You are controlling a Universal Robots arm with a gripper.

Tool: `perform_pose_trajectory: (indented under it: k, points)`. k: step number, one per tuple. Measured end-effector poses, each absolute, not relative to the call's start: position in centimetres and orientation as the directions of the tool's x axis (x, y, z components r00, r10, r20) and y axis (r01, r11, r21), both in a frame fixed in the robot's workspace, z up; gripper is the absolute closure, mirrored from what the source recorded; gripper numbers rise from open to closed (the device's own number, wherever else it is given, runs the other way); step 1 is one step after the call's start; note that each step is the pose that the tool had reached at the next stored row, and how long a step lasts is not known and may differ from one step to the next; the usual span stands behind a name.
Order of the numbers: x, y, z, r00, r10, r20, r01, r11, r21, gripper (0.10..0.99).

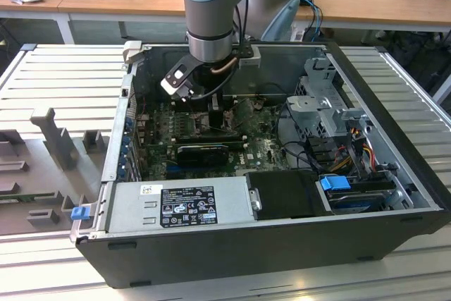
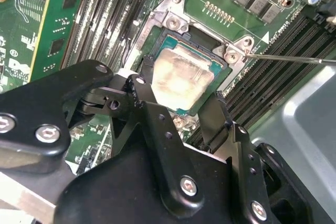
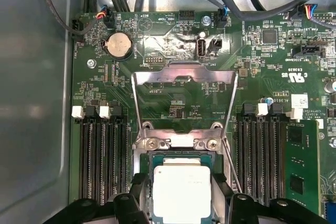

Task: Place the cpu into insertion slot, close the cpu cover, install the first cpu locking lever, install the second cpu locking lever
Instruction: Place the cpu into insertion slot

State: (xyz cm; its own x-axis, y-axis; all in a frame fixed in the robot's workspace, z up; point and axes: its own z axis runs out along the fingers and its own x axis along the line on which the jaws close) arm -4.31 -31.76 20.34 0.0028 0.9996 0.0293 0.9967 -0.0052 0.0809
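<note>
- Computer case (image 1: pixel 211 259): open-sided, lying flat; the arm reaches down into it.
- Motherboard (image 3: pixel 262 56): green, carries the socket between banks of black memory slots.
- Gripper (image 3: pixel 181 203): directly over the socket. Its fingers (image 3: pixel 142 192) are spread wide open on either side of the chip, not closed on it.
- The cpu cover (image 3: pixel 157 72): a thin metal frame, swung up and open; likely springy, with sharp edges.
- The insertion slot (image 2: pixel 167 40): its dark frame rings the chip; the pin field beneath likely bends easily.
- The cpu (image 2: pixel 181 80): lies flat inside the slot and looks seated. Judged light, rigid, thin, with a smooth top; best held by its side edges and kept level.
- Locking lever (image 2: pixel 283 57): a thin wire rod, unlatched, angled clear of the socket.
</note>
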Motion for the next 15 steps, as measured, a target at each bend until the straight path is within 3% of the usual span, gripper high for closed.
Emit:
perform_pose_trajectory:
  k: [6,10,11,12,15]
  points:
    - [-4.31,-31.80,20.98,0.003,1.000,0.029,0.997,-0.005,0.081,0.494]
    - [-4.31,-31.95,20.99,0.003,1.000,0.029,0.997,-0.005,0.081,0.745]
    - [-4.31,-31.97,21.00,0.003,1.000,0.029,0.997,-0.005,0.081,0.745]
    - [-4.31,-31.98,21.01,0.003,1.000,0.029,0.997,-0.005,0.081,0.867]
    - [-4.31,-31.99,21.12,0.003,1.000,0.029,0.997,-0.005,0.081,0.925]
